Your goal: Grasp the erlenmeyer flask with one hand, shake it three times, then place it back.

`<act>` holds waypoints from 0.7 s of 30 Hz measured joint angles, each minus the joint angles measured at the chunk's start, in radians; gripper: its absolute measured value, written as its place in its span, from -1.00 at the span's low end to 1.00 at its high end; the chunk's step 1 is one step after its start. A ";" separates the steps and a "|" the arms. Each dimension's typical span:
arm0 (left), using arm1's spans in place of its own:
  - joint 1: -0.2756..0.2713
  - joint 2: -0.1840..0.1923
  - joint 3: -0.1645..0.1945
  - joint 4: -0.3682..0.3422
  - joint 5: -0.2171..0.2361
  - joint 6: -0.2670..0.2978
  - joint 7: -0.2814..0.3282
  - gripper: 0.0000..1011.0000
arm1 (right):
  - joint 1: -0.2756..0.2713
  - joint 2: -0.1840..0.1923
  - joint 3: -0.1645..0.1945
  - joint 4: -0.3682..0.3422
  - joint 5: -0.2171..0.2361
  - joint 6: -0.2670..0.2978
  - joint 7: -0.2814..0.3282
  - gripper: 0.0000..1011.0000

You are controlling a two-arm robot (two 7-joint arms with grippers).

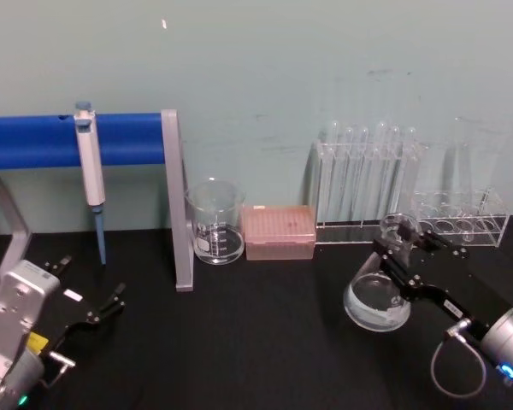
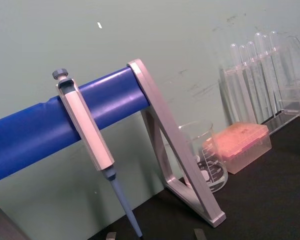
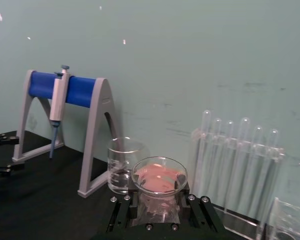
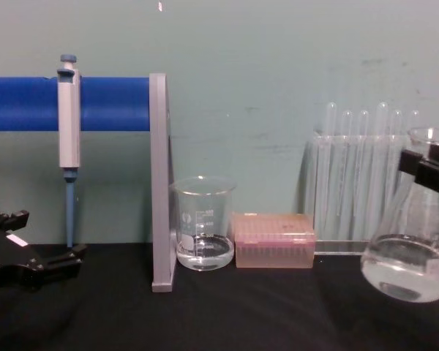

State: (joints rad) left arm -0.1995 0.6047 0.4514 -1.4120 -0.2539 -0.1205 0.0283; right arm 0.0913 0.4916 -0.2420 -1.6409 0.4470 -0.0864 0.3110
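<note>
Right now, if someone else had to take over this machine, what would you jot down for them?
The right gripper is shut on the neck of the erlenmeyer flask.
The flask is tilted, holds some clear liquid and seems lifted off the black table, in front of the test tube rack.
The left gripper is open, parked front left.
Done: the grasp. Shakes so far: cannot tell.
Left: finish shaking, set it back upright.

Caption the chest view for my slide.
Right tool grips a clear glass conical flask holding liquid, tilted over the black table.
</note>
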 joint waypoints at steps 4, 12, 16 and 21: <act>0.000 0.000 0.000 0.000 0.000 0.000 0.000 0.98 | -0.013 -0.004 0.017 -0.006 -0.006 0.002 -0.003 -0.10; 0.000 0.000 0.000 0.000 0.000 0.000 0.000 0.98 | 0.000 -0.025 0.019 0.009 -0.019 0.009 0.024 -0.10; 0.000 0.000 0.000 0.000 0.000 0.000 0.000 0.98 | 0.018 -0.041 0.009 0.025 -0.023 0.013 0.050 -0.10; 0.000 0.000 0.000 0.000 0.000 0.000 0.000 0.98 | 0.046 -0.057 -0.010 0.050 -0.025 0.016 0.083 -0.10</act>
State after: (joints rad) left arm -0.1995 0.6047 0.4514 -1.4120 -0.2539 -0.1205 0.0283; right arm 0.1374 0.4347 -0.2515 -1.5910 0.4215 -0.0701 0.3939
